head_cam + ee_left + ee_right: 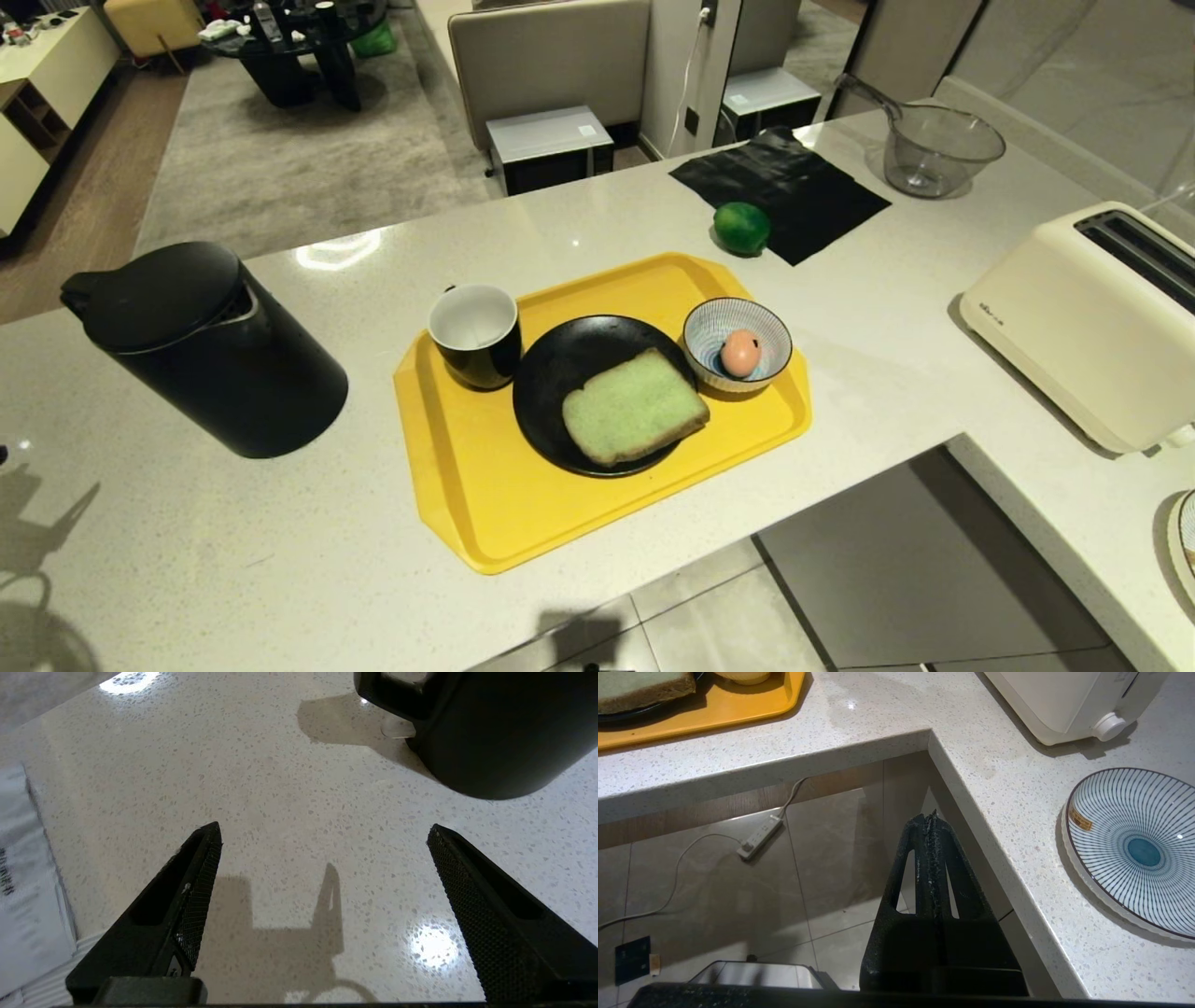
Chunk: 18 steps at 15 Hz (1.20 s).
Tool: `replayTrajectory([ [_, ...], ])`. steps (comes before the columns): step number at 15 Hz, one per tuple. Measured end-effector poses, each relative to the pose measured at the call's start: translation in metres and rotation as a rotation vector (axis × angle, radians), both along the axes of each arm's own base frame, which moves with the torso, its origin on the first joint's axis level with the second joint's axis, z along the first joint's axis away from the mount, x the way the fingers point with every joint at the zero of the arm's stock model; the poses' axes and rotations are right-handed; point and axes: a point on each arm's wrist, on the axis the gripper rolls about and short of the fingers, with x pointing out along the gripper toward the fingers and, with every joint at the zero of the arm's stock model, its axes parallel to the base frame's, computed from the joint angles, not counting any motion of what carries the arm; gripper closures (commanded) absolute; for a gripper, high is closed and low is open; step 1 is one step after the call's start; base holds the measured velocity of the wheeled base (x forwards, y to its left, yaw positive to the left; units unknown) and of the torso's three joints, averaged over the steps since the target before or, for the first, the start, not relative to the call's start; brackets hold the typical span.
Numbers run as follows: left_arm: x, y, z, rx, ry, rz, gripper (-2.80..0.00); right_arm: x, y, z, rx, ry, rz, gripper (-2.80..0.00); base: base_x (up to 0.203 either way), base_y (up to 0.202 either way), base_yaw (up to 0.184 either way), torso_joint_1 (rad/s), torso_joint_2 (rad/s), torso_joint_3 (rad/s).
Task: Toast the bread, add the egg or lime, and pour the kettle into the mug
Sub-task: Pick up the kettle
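Breakfast tray and appliances, kitchen counter

Kettle (210, 350): stands on the counter (280, 569) at far left, well apart from the yellow tray (485, 504); judged set down clear of the food, handle side facing away. Left gripper (322, 833): hangs over bare counter just beside the kettle's base, jaws spread wide and holding nothing; it shows only in its own wrist view.

Tray, centre, 3 vessels: mug (476, 334) at its left, white inside showing, contents hard to make out. Black plate (560, 373) in the middle bearing the bread (635, 406), green face up, lying flat. Striped bowl (738, 343) at right cradling the egg (739, 353), which judged keeps it from rolling.

Lime (742, 228): loose on the counter beyond the tray, touching the edge of a black cloth (784, 191).

Toaster (1088, 322): right, slots up, cut off by the frame edge, so whether the slots are empty cannot be told.

Right gripper (930, 821): parked low off the counter's near corner above the floor, jaws pressed together, empty. Striped plate (1134, 851) near it, partly cut off.
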Motion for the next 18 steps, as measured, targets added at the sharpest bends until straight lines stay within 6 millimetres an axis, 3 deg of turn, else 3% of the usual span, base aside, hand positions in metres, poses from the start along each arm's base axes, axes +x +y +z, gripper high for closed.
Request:
replayTrajectory([
  [5,0.041,0.016,0.008,0.040,-0.032,-0.100,-2.80,0.000,0.000,0.000,0.000,0.000,0.000,0.00,0.000,0.000,0.000,0.000,0.00,0.000],
  [10,0.075,0.017,0.003,0.056,-0.063,-0.215,-2.80,0.000,0.000,0.000,0.000,0.000,0.000,0.00,0.000,0.000,0.000,0.000,0.00,0.000],
  [18,0.103,0.013,0.012,0.116,-0.105,-0.263,-2.80,0.000,0.000,0.000,0.000,0.000,0.000,0.00,0.000,0.000,0.000,0.000,0.00,0.000],
])
